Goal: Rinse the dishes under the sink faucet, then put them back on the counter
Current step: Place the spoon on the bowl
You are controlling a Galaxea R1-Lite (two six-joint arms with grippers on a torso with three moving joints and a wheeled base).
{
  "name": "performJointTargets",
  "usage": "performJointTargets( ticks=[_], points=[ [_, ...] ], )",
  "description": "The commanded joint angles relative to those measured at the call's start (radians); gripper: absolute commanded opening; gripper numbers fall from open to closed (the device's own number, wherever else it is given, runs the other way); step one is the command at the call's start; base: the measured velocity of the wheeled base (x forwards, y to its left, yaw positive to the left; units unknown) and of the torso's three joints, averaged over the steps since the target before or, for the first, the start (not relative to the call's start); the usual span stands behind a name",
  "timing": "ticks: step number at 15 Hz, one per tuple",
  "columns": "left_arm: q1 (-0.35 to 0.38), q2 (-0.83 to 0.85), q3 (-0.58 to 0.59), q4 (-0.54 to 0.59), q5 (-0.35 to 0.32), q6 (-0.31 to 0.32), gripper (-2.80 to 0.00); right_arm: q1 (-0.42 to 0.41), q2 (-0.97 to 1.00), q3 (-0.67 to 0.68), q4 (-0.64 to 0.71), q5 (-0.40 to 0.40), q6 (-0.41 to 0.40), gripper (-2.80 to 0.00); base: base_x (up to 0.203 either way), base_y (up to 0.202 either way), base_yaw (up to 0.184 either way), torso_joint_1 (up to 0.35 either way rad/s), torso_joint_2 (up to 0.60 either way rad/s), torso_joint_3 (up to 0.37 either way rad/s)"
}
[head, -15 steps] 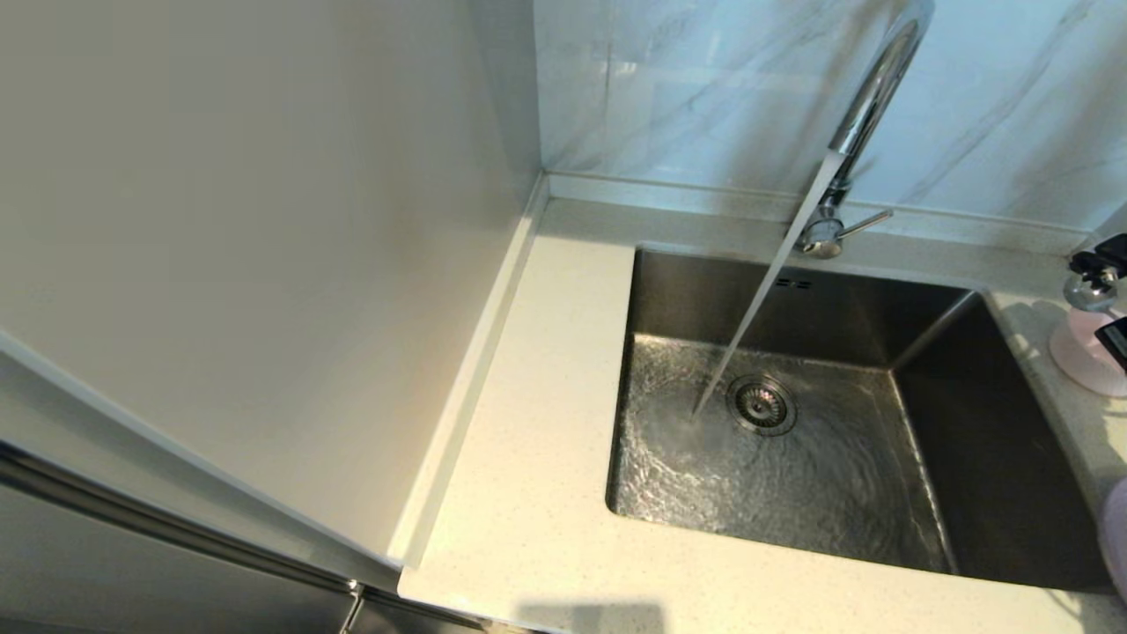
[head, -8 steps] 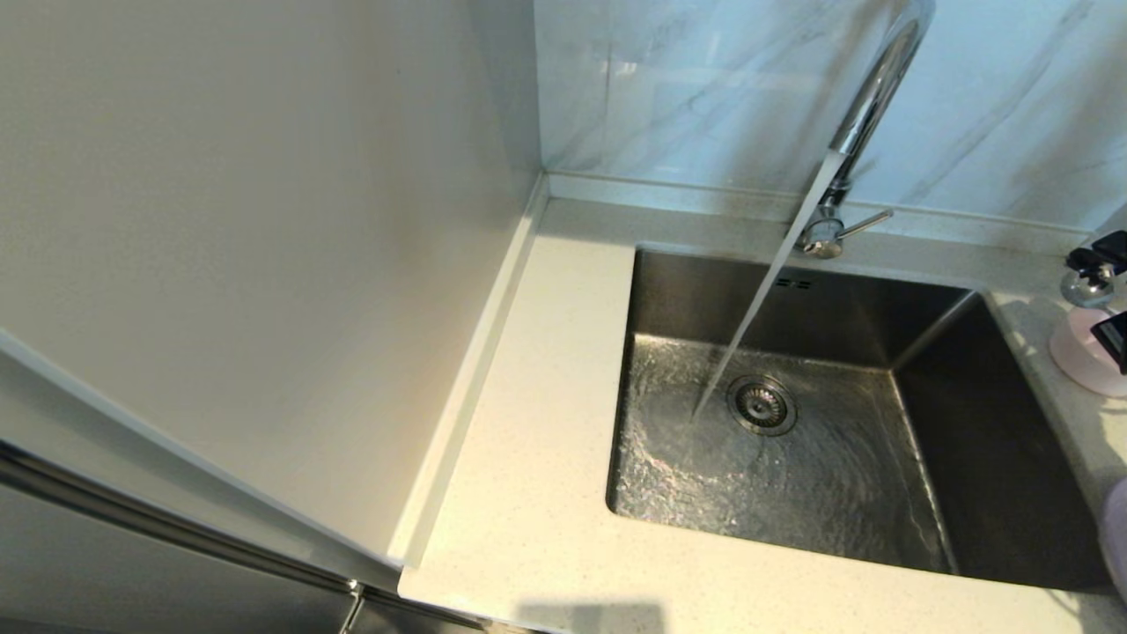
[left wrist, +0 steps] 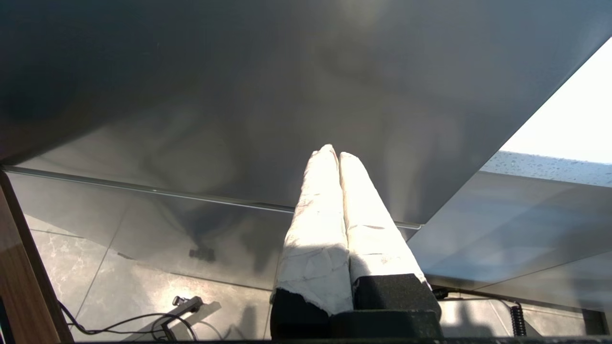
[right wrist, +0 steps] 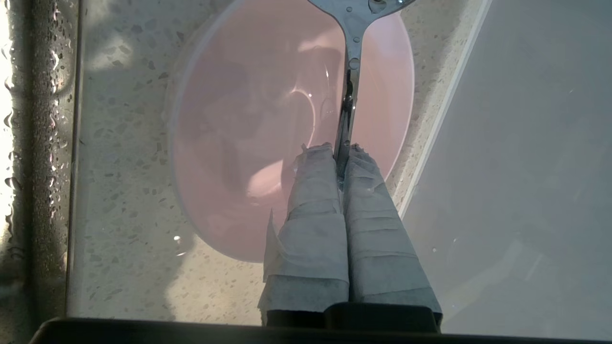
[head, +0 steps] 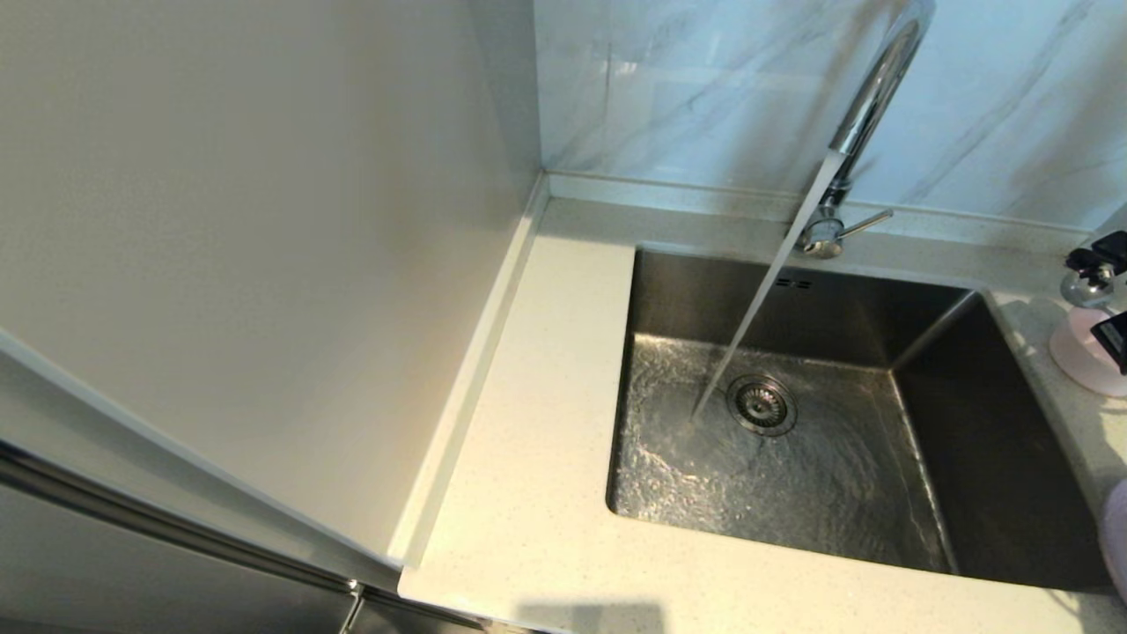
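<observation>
Water runs from the chrome faucet [head: 867, 97] into the steel sink [head: 986, 423], landing just left of the round drain [head: 762, 403]. At the far right of the counter [head: 546, 440] stands the pale pink bowl [head: 1081, 363] [right wrist: 248, 119]. My right gripper [right wrist: 342, 148] is shut on the handle of the wet metal spoon [right wrist: 353, 57] [head: 1088, 287] and holds it over the bowl. A sliver of the lavender plate [head: 1116, 537] shows at the right edge. My left gripper [left wrist: 334, 154] is shut on nothing, parked low beside a dark cabinet panel.
A tall cream panel [head: 264, 220] walls off the counter's left side. The marble wall panel [head: 704, 79] stands behind the faucet, whose thin lever [head: 867, 223] points right. In the right wrist view the low raised edge [right wrist: 447, 110] on the counter's right side runs next to the bowl.
The spoon in my right gripper has shifted very slightly over the pink bowl. Water keeps running into the sink. Nothing else has moved.
</observation>
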Motion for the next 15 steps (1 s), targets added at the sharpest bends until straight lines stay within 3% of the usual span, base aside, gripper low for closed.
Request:
performJointTargets(
  ticks=[1,15],
  points=[
    [0.000,0.000,0.000,0.000,-0.001,0.000,-2.80,-0.001,0.002,0.003,0.003,-0.003,-0.005,-2.80,0.000,0.000,0.000,0.000,0.00,0.000],
    [0.000,0.000,0.000,0.000,0.000,0.000,-2.80,-0.001,0.016,-0.013,0.003,-0.008,-0.003,-2.80,0.000,0.000,0.000,0.000,0.00,0.000]
  ],
)
